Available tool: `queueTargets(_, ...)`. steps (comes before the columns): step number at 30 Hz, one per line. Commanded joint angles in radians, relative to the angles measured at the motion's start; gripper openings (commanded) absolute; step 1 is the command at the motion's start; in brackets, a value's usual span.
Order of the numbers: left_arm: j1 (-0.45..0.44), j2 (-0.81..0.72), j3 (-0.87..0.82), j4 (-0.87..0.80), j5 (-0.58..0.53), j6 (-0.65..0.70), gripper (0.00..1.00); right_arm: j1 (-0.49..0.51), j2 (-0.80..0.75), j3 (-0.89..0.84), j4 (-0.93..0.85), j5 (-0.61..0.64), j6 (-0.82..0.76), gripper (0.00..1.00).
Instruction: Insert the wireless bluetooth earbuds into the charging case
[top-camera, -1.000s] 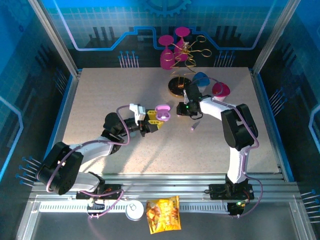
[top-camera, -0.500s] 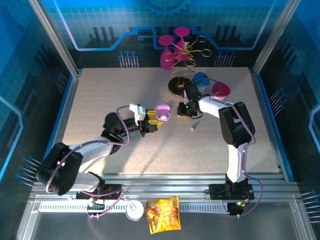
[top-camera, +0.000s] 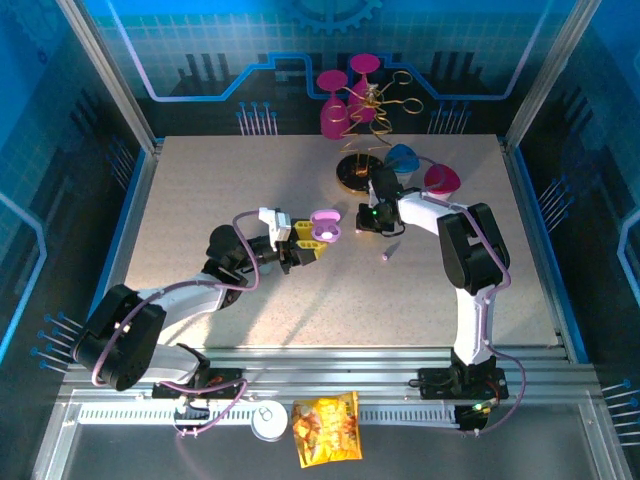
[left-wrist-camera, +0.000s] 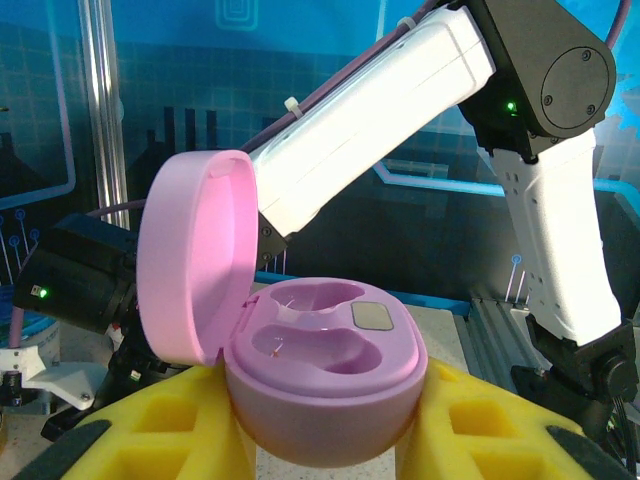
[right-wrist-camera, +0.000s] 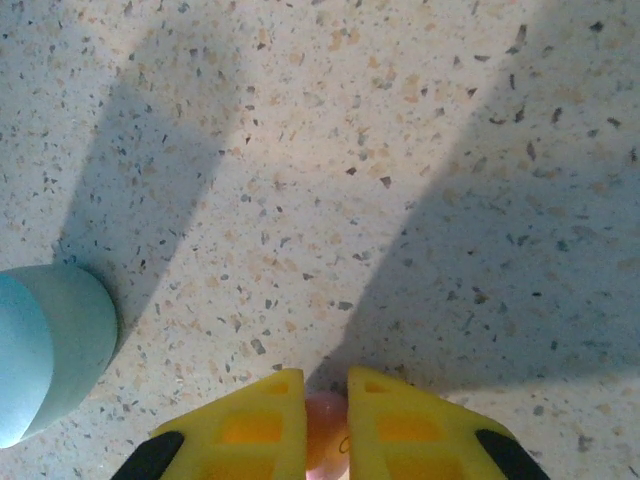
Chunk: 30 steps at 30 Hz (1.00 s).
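My left gripper (top-camera: 316, 241) is shut on the base of the lilac charging case (top-camera: 325, 225), which it holds above the middle of the table. In the left wrist view the case (left-wrist-camera: 330, 350) sits between the yellow fingers (left-wrist-camera: 490, 430) with its lid (left-wrist-camera: 195, 260) swung open to the left and both sockets empty. My right gripper (top-camera: 365, 224) points straight down at the table just right of the case. Its yellow fingers (right-wrist-camera: 250, 425) are shut on a small pinkish earbud (right-wrist-camera: 326, 432). A second lilac earbud (top-camera: 386, 257) lies loose on the table nearby.
A pale blue rounded object (right-wrist-camera: 45, 350) stands on the table left of my right gripper. A wire stand (top-camera: 362, 170) with pink glasses (top-camera: 335, 112) is at the back, with a blue glass (top-camera: 402, 158) and a red glass (top-camera: 441, 181) beside it. A snack bag (top-camera: 325, 428) lies on the front rail.
My right gripper's jaws have closed onto the earbud and the arm has shifted slightly. The left gripper and the case have stayed put.
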Motion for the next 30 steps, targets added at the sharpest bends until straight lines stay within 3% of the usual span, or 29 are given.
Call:
queueTargets(1, 0.008, -0.025, 0.002, -0.003, 0.0, 0.028, 0.22, -0.002, -0.069, 0.01, -0.093, 0.08, 0.028, 0.06)
queueTargets(3, 0.008, -0.029, 0.001, -0.006, -0.002, 0.032, 0.22, 0.007, -0.097, 0.011, -0.143, 0.151, 0.034, 0.0)
queueTargets(12, 0.008, -0.035, -0.001, 0.003, 0.006, 0.024, 0.22, 0.094, -0.191, 0.013, -0.391, 0.507, 0.072, 0.0)
queueTargets(24, 0.008, -0.062, -0.01, 0.002, 0.01, 0.019, 0.22, 0.157, -0.127, 0.108, -0.627, 0.649, 0.107, 0.0)
queueTargets(30, 0.009, -0.07, -0.012, 0.001, 0.009, 0.021, 0.22, 0.205, -0.035, 0.224, -0.779, 0.781, 0.119, 0.0)
